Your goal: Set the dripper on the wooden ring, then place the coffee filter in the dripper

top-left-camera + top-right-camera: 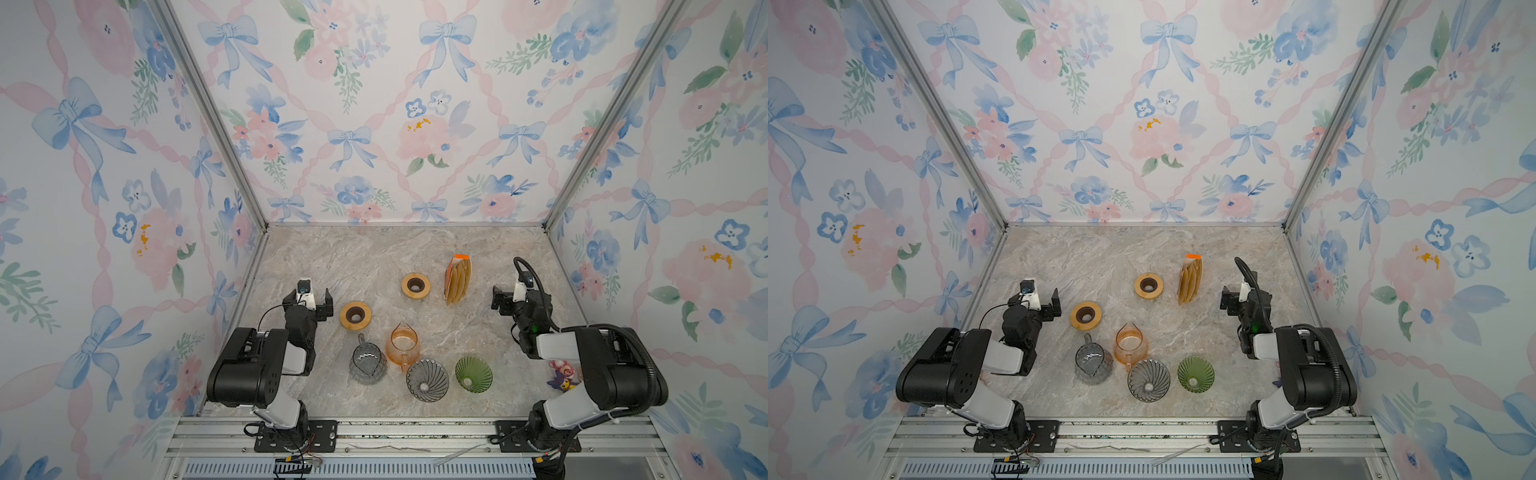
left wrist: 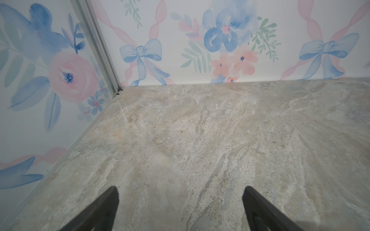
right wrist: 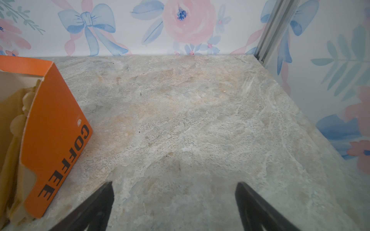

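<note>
Filters (image 1: 459,279) stand in the orange box (image 3: 52,124), far right on the counter (image 1: 374,257) (well apart from both drippers). Grey dripper (image 1: 427,380) and green dripper (image 1: 473,373) sit side by side, near right. Left pincer (image 2: 181,191) and right pincer (image 3: 175,187): jaws apart, holding nothing, above bare counter.

Bright, soft, even light; only faint shadows lie on the marble tabletop (image 1: 374,257). In both wrist views the near fingertips (image 2: 108,204) look blurred.
</note>
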Robot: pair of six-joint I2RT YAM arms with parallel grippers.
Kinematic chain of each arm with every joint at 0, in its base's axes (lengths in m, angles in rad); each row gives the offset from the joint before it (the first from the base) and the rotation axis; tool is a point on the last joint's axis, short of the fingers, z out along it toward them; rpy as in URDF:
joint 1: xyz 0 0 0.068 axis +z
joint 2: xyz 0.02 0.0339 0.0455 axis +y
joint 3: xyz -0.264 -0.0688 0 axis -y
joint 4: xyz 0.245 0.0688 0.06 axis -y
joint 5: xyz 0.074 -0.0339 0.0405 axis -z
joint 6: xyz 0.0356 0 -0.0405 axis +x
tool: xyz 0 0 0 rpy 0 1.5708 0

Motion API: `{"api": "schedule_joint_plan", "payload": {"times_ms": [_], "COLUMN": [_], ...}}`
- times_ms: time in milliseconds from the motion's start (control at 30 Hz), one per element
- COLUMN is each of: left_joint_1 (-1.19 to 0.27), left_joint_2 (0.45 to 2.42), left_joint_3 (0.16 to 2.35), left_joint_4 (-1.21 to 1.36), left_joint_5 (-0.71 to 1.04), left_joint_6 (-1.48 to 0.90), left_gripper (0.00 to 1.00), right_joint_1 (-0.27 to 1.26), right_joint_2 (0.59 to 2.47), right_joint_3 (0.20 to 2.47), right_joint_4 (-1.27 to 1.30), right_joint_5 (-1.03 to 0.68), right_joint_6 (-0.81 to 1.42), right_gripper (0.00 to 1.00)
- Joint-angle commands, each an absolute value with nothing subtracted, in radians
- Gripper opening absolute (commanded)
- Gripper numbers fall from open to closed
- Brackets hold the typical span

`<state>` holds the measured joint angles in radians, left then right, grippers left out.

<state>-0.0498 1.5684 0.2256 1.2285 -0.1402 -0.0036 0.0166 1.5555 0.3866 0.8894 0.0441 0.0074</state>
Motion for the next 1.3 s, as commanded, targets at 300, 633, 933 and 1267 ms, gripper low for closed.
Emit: {"api": "schedule_joint_plan", "payload": {"times_ms": [300,633,933,1267], "left_joint_1": [-0.051,-0.044,-0.044,-0.156], "left_joint_2": [1.572,1.573,1.568,1.392], "left_joint_3": [0.233,0.235,0.212,0.242], "left_joint_4": [1.232,1.233,1.27,1.075], "left_joint_5": [-0.134,-0.121,-0.137,-0.343], "left_joint_6": [-0.011,-0.014,-0.02,0.029], "left_gripper": [0.98,0.98,0.98,0.98], "right_joint_1": [0.023,0.021,0.0,-0.002], "right_joint_2": [1.545,1.544,1.545,1.373], "right_joint_3": [0.398,0.399,0.372,0.473], "right_joint_4": [0.891,0.891,0.937,0.598], "right_joint_5": [0.032,0.031,-0.006,0.015], "right_joint_6": [0.007,0.008,0.022,0.043], "right_gripper": [0.96,0.96,0.96,0.96]}}
